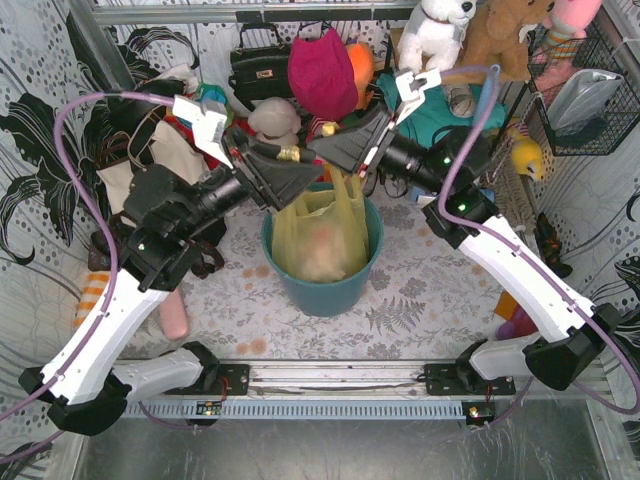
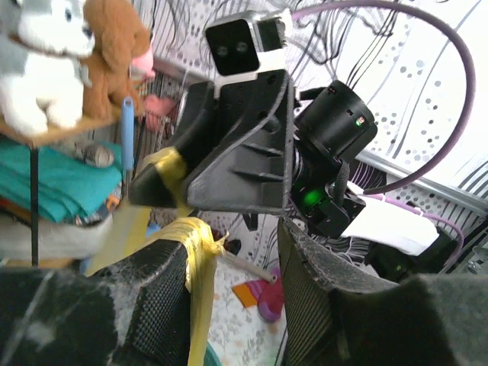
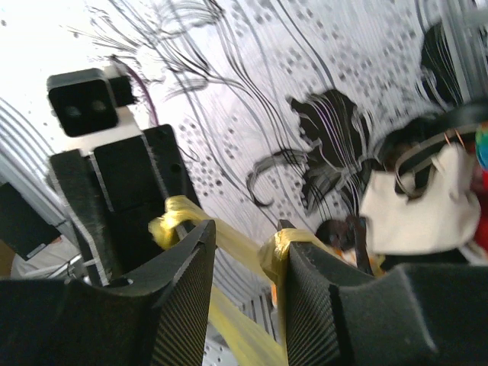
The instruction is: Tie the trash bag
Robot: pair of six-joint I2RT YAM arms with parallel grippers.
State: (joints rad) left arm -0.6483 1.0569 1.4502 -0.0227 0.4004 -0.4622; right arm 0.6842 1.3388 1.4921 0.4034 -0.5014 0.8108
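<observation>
The trash bag (image 1: 320, 235), thin yellow-green plastic with white paper showing through, sits in the teal round bin (image 1: 330, 295). Its edges rise as yellow strips to both grippers, which meet tip to tip above the bin. My left gripper (image 1: 300, 180) is open, and one strip (image 2: 200, 259) drapes over the tip of its left finger (image 2: 164, 297). My right gripper (image 1: 338, 150) is open. One strip drapes over its right fingertip (image 3: 278, 248), and another strip (image 3: 229, 236) crosses the gap toward the left gripper. Neither gripper pinches the plastic.
A cream tote bag (image 1: 150, 160) with black handles lies at the back left. A black handbag (image 1: 258, 65), a magenta cap (image 1: 322, 70) and plush toys (image 1: 435, 30) crowd the back. A wire basket (image 1: 585, 90) hangs at the right.
</observation>
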